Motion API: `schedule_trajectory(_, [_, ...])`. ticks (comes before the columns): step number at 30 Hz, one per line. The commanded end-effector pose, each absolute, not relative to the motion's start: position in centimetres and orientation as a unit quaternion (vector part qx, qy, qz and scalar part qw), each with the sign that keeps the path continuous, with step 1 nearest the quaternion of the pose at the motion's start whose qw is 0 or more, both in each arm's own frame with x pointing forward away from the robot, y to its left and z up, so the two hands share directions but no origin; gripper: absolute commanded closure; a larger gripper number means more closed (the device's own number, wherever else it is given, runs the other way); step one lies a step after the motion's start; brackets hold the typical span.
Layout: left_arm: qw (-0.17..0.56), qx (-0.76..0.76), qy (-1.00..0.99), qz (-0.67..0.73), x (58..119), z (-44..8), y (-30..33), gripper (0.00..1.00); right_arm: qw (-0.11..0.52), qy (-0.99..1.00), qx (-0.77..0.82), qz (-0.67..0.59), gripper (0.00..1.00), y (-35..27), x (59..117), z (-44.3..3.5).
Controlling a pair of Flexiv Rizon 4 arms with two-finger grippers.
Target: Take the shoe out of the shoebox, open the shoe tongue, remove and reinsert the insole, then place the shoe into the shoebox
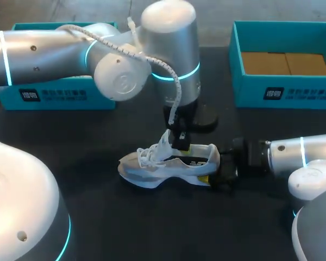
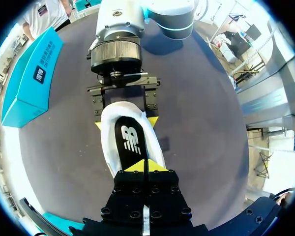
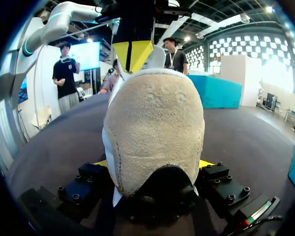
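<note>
A white and grey shoe (image 1: 168, 168) lies on its sole on the dark table, toe to the left, with a black insole (image 2: 130, 140) showing inside. My right gripper (image 1: 216, 173) is shut on the heel, one yellow fingertip (image 3: 206, 163) on each side of the beige heel (image 3: 155, 128). My left gripper (image 2: 146, 166) hangs over the shoe's mouth, tips pressed together next to the raised white tongue (image 1: 164, 142). In the right wrist view those shut tips (image 3: 132, 56) stand just behind the heel collar. Nothing shows between them.
An open teal shoebox (image 1: 282, 92) with cardboard inside stands at the back right. A second teal box (image 1: 54, 98) stands at the back left, partly behind my left arm. Bare table lies in front of the shoe.
</note>
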State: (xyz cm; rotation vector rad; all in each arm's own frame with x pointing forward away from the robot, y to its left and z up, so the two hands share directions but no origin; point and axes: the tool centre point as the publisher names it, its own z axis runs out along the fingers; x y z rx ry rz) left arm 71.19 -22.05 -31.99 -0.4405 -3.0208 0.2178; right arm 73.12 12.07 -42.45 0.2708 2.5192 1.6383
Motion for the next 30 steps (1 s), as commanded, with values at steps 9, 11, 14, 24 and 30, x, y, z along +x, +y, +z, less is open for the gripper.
schedule_trajectory(9, [0.039, -0.144, -0.986, 0.074, 71.1, -31.9, -21.8, 1.00, 0.062, 0.834, 0.090, 0.541, 1.00, 12.0, 73.1, -42.4])
schedule_trajectory(11, [0.043, -0.153, -0.985, 0.073, 70.9, -32.9, -22.5, 1.00, 0.062, 0.834, 0.090, 0.541, 1.00, 12.0, 73.1, -42.4])
schedule_trajectory(14, [0.049, -0.156, -0.984, 0.077, 71.1, -34.0, -23.3, 1.00, 0.062, 0.834, 0.090, 0.541, 1.00, 12.0, 73.1, -42.4])
schedule_trajectory(24, [0.055, -0.142, -0.986, 0.074, 72.2, -36.7, -24.8, 1.00, 0.062, 0.834, 0.090, 0.541, 1.00, 12.0, 73.1, -42.4])
schedule_trajectory(30, [0.068, -0.128, -0.987, 0.066, 72.8, -38.2, -24.8, 1.00, 0.062, 0.834, 0.090, 0.541, 1.00, 12.0, 73.1, -42.4])
